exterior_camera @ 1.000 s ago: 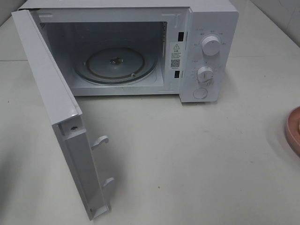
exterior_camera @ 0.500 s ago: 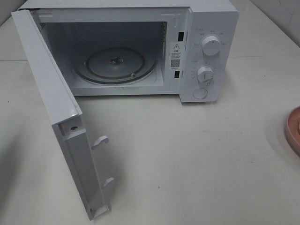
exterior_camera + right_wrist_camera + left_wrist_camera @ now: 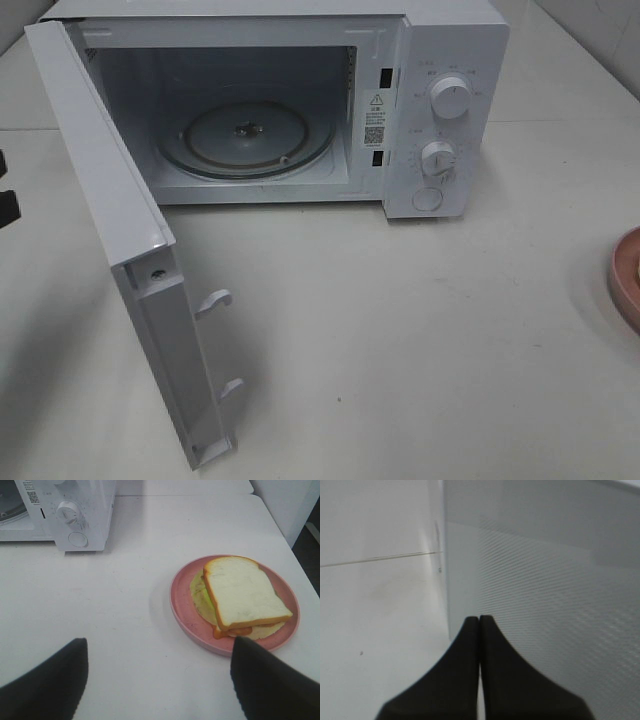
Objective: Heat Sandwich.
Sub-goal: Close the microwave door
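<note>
Left hand [image 3: 479, 625] matte black, smooth tapered fingers, right hand [image 3: 159, 672] likewise

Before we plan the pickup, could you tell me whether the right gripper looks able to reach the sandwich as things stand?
Probably yes. The right gripper is open and faces the sandwich on the pink plate, with only bare table between them.

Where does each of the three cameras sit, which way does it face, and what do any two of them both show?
Exterior high: mounted above, looking down at the open microwave; a dark bit of the left arm shows at the edge.
Left wrist: faces the microwave door up close; the left gripper is shut.
Right wrist: looks over the table at the sandwich on the pink plate; the right gripper is open.
Shared: exterior and right wrist both show the microwave dials and plate.
</note>
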